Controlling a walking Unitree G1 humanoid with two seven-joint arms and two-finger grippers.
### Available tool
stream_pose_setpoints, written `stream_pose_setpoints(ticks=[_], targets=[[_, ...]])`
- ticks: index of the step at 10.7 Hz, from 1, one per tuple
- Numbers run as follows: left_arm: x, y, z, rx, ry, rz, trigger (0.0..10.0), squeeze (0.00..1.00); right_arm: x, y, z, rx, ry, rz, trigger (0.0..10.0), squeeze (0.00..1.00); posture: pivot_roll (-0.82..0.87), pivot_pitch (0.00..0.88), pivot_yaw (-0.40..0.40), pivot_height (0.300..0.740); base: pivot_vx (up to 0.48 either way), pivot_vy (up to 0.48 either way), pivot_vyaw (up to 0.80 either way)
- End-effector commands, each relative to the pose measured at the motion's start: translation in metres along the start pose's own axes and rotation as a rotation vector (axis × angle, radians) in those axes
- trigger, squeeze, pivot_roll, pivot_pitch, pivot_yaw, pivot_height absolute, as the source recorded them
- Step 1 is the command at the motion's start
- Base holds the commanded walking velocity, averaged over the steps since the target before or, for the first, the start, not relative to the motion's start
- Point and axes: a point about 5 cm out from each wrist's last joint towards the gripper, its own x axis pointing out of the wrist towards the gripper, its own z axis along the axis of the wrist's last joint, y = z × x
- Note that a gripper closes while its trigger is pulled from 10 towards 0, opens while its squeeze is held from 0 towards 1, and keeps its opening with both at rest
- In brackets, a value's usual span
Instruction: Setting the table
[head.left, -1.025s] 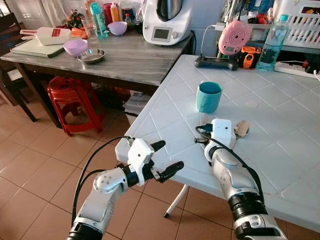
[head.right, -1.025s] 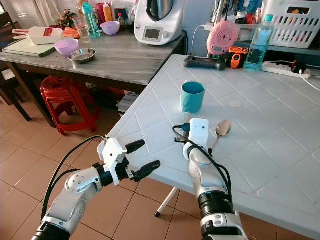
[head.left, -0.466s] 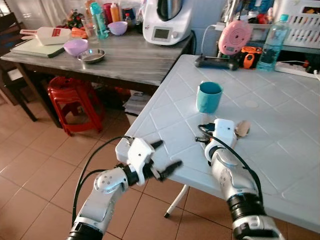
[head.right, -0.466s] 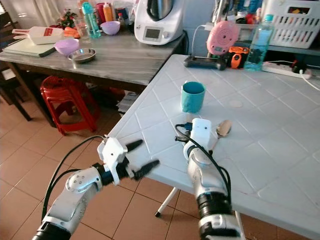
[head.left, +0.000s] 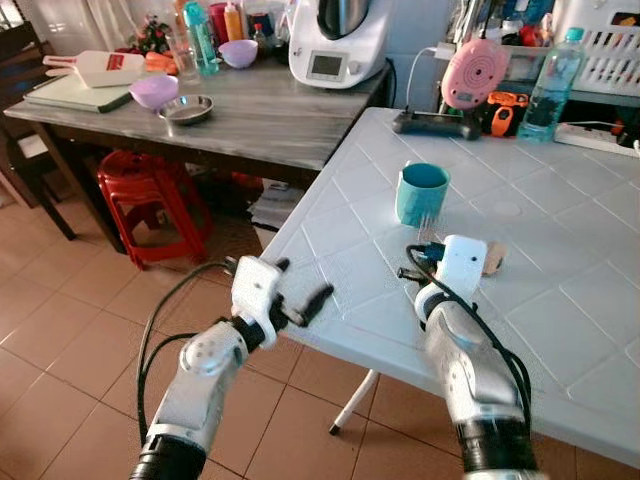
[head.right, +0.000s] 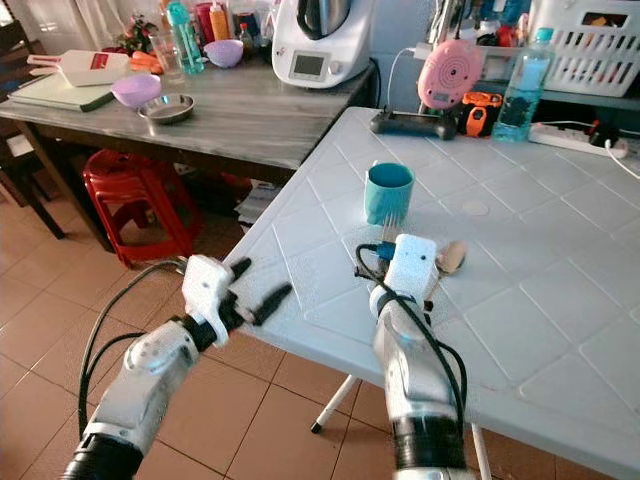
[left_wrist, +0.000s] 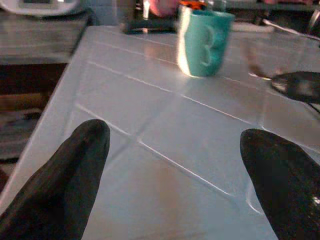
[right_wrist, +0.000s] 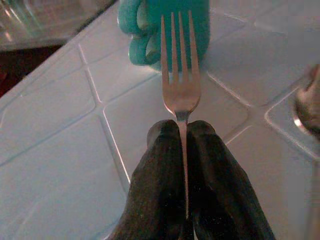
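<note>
The right gripper (right_wrist: 182, 131) has its fingers pressed together on the handle of a metal fork (right_wrist: 179, 70), just below the head, and the tines point toward the teal cup (head.left: 421, 194). In the head views this gripper is over the white tiled bench (head.left: 560, 300), a little in front of the cup, and the fork tines (head.left: 425, 224) show just beyond its white wrist housing, close to the base of the cup. A spoon (head.left: 491, 258) lies on the bench just beside the right gripper, on the side away from the edge; most of it is hidden behind the wrist. The left gripper (head.left: 297, 295) is at the near edge of the white bench, and its two black fingers (left_wrist: 65, 185) are spread wide apart with nothing between them; in the left wrist view the bench surface and the teal cup are seen between them. Behind the cup stand a pink round device (head.left: 475, 73), a black object with an orange one beside it, and a clear water bottle (head.left: 550, 86). To the left is a grey wooden bench (head.left: 250, 115) with a purple bowl (head.left: 153, 92), a small metal dish (head.left: 184, 108) and a white kitchen machine (head.left: 338, 40). Under it stands a red plastic stool (head.left: 145, 190) on the tiled floor.
</note>
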Motion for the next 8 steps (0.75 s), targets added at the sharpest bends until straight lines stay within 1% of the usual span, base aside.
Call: stream_pose_setpoints(ticks=[1,3,4,5,8], targets=[[0.002,0.008,0.002,-0.018,0.002,0.05,10.0,0.0,-0.007,0.003,0.011,-0.011,-0.068,0.002,10.0,0.0,0.0,0.0,0.065,0.74,0.0,0.0,0.0],[0.003,0.01,0.002,-0.06,-0.001,0.07,10.0,0.0,-0.018,-0.006,0.019,-0.052,-0.155,-0.021,10.0,0.0,-0.01,0.0,0.068,0.74,0.0,0.0,0.0],[0.005,0.009,0.002,-0.068,-0.003,0.065,10.0,0.0,-0.02,-0.011,0.018,-0.075,-0.153,-0.04,10.0,0.0,-0.01,0.0,0.07,0.74,0.0,0.0,-0.6],[0.006,0.008,0.002,-0.077,-0.007,0.068,10.0,0.0,-0.022,-0.016,0.016,-0.079,-0.143,-0.056,10.0,0.0,-0.02,0.0,0.072,0.74,0.0,0.0,-0.8],[0.008,0.007,0.001,-0.088,-0.011,0.069,10.0,0.0,-0.024,-0.017,0.015,-0.088,-0.147,-0.059,10.0,0.0,-0.02,0.0,0.07,0.74,0.0,0.279,-0.79]])
